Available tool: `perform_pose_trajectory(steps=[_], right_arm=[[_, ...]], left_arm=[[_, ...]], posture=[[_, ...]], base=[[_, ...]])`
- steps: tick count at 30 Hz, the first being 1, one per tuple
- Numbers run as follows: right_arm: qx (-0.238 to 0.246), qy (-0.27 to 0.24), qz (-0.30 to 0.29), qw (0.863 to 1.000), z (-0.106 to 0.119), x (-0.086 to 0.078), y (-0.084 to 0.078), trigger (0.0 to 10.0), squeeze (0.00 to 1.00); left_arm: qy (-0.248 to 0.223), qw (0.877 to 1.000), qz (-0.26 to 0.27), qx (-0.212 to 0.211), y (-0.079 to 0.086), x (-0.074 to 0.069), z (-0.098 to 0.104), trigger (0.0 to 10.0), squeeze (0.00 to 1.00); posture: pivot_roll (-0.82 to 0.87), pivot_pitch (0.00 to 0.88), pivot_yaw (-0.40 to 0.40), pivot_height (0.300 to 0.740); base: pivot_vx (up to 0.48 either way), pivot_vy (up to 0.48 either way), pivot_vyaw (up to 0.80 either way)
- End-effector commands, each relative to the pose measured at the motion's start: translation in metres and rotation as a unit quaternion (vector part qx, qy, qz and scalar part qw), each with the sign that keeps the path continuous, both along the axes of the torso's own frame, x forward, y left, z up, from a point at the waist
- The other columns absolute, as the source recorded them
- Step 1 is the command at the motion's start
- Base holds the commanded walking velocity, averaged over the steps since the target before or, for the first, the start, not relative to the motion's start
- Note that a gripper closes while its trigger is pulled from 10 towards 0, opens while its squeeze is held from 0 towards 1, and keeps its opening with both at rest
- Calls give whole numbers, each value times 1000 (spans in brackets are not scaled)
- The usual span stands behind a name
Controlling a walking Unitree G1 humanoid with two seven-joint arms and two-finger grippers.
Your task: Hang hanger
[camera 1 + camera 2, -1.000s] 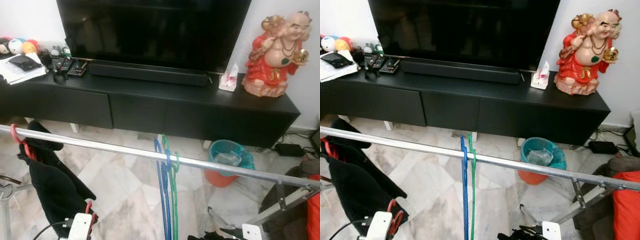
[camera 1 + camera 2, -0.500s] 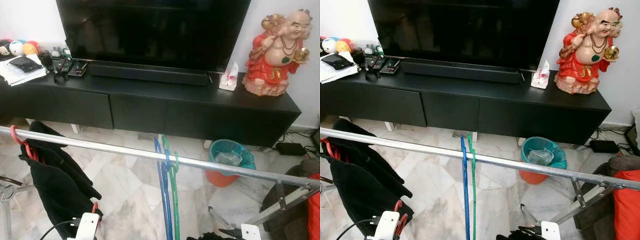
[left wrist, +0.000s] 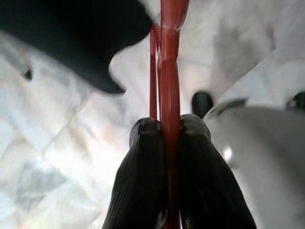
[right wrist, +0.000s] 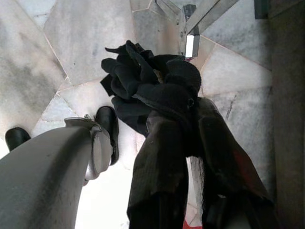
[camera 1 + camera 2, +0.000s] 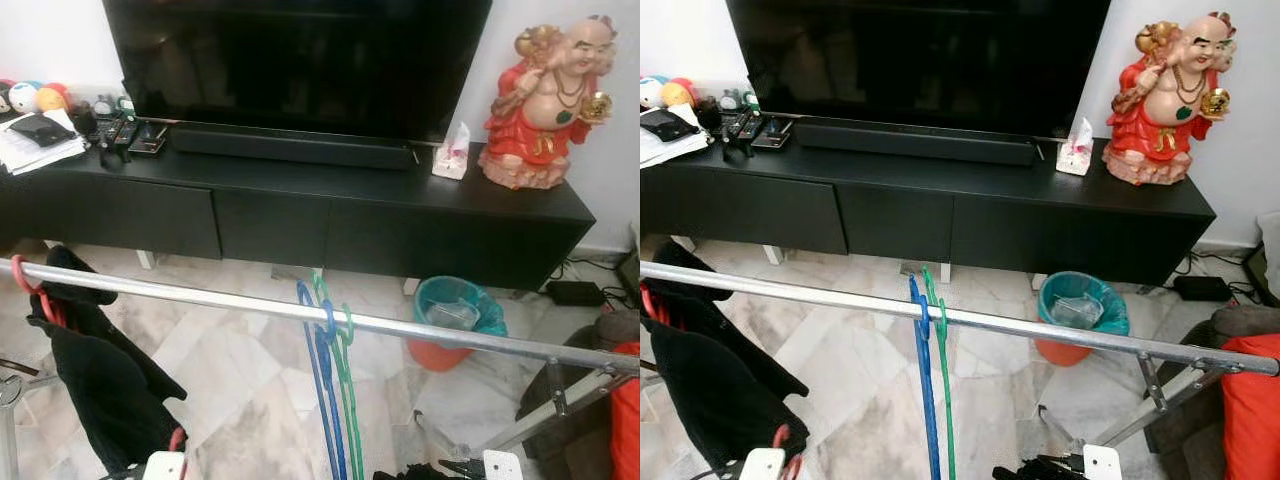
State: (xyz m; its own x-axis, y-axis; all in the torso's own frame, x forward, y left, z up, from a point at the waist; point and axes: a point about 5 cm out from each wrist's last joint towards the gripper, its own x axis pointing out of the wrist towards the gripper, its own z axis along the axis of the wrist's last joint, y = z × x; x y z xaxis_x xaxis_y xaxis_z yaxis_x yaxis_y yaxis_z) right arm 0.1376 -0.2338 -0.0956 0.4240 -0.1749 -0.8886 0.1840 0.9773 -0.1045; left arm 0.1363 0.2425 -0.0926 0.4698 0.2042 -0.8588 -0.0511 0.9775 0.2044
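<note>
Low at the left, a red hanger (image 3: 170,90) carrying a black garment (image 5: 95,385) is pinched between the two black fingers of the left gripper (image 3: 170,131), its hook (image 5: 28,285) near the left end of a silver rail (image 5: 450,335). The right gripper (image 4: 190,119) is clamped on a bunched black cloth (image 4: 152,88) above the marble floor (image 5: 250,390). On the rail's middle hang a blue hanger (image 5: 318,370) and a green hanger (image 5: 347,385) — beyond stand a black TV cabinet (image 5: 300,205), a TV (image 5: 300,60), a red figurine (image 5: 545,100) and a teal bin (image 5: 455,320).
</note>
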Motion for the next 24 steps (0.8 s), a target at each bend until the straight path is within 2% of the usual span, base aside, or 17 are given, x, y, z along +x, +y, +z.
perform_pose_trajectory(steps=[1,7,14,18,24], right_arm=[[-8,-5,-8,1000,1,0,-5,10000,0],[-9,-3,-7,1000,1,-1,-5,10000,0],[-8,-6,-13,1000,2,0,-6,10000,0],[-6,-9,-17,1000,2,1,-6,10000,0],[-1,-15,-21,1000,3,3,-5,10000,0]], left_arm=[[7,1000,-1,-7,-1,-5,-2,10000,0],[9,1000,-7,-9,-5,-3,-3,10000,0],[23,1000,3,-12,-4,-18,-7,10000,0],[26,1000,4,-11,-2,-19,-7,10000,0],[25,1000,3,-11,-2,-16,-6,10000,0]], posture=[[-20,0,-56,740],[-22,0,-55,740],[-18,0,-61,740],[-19,0,-62,740],[-19,0,-62,740]], base=[[0,0,0],[0,0,0],[0,0,0],[0,0,0],[-251,0,0]])
